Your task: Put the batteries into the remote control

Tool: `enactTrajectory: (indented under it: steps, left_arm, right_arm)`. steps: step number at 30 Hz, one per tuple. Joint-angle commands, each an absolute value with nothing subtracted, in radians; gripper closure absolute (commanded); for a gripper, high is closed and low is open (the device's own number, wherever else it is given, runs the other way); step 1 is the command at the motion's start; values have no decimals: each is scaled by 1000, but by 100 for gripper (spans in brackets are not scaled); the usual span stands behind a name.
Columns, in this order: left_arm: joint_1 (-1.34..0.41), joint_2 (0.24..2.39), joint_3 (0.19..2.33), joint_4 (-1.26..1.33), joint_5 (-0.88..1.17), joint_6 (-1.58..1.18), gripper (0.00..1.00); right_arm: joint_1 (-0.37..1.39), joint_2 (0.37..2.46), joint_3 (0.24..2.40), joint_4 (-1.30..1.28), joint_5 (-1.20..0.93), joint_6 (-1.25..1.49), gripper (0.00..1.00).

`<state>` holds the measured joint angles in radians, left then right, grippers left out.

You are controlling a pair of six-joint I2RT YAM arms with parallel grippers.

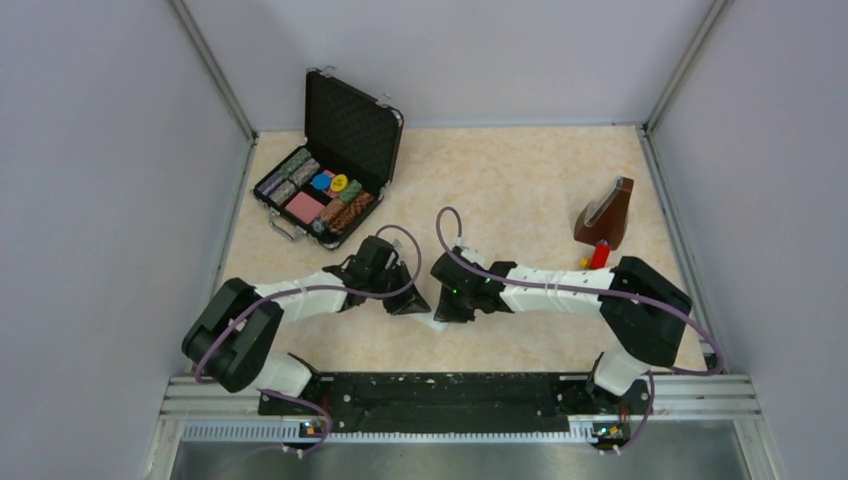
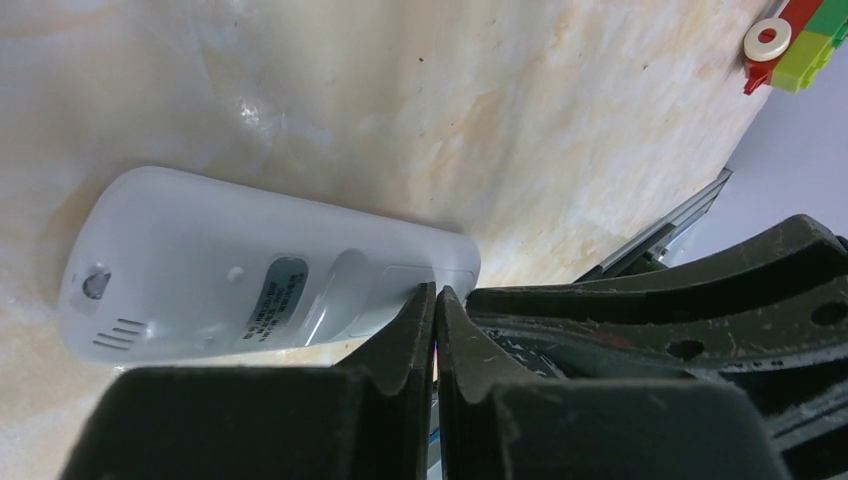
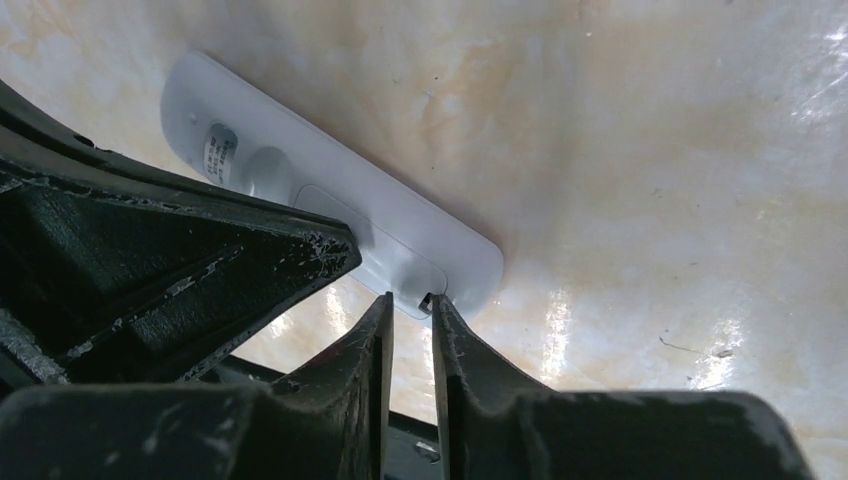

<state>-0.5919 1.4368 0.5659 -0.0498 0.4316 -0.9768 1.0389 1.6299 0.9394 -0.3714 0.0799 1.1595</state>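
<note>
Found the remote control (image 2: 250, 270) lying back-up on the table (image 1: 520, 180), toward the near middle, between the two claws. Noted a slim white-grey plastic bar with rounded ends, smooth and matte. Noted on it a small oval label (image 2: 285, 285), a shallow scooped dimple, a few fine slits (image 2: 115, 335) at one end and a rectangular cover (image 3: 385, 255) outlined at the other. Saw that cover seated flush in the shell.

Found the left gripper (image 2: 436, 292) with its black, scuffed, wedge-shaped fingers (image 2: 400, 340) pressed together, tips at the long edge of the remote beside the cover. Found the right gripper (image 3: 408, 300) at the cover end. Saw its rough, chipped black fingers (image 3: 470, 370) held only a narrow slit apart, one tip at a small notch in the cover's rim.

Saw a glossy tabletop, cream with peach marbling. Noted at the far left an open black case (image 1: 350, 125) with a ribbed foam lid and rows of striped chips (image 1: 300, 170). Noted at the far right a brown wedge (image 1: 607, 215), with red and green toy blocks (image 2: 805, 40) just beside it.
</note>
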Motion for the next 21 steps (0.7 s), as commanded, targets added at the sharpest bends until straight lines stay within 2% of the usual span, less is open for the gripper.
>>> enactTrajectory:
  steps: [1, 6, 9, 13, 16, 18, 21]
  left_arm:
    - [-595, 1464, 559, -164, 293, -927, 92]
    - [-589, 1365, 664, -255, 265, -934, 86]
    - [-573, 1295, 743, -336, 196, -925, 81]
    - [-521, 1205, 803, -440, 87, -932, 79]
    - [-451, 1103, 802, -544, -75, -979, 80]
    - [-435, 1014, 791, -649, -270, -1045, 80]
    - [-434, 847, 746, -696, -496, -1099, 75]
  right_arm:
    - [1045, 1551, 997, -373, 183, 1106, 78]
    - [1044, 1406, 991, -383, 239, 974, 66]
    - [1044, 1351, 961, -350, 217, 815, 52]
    - [1044, 1377, 946, -312, 167, 570, 34]
    - [1048, 1490, 1021, -357, 154, 413, 28]
    - [1068, 1568, 1075, -375, 167, 321, 25]
    - [1089, 1658, 1120, -356, 160, 229, 22]
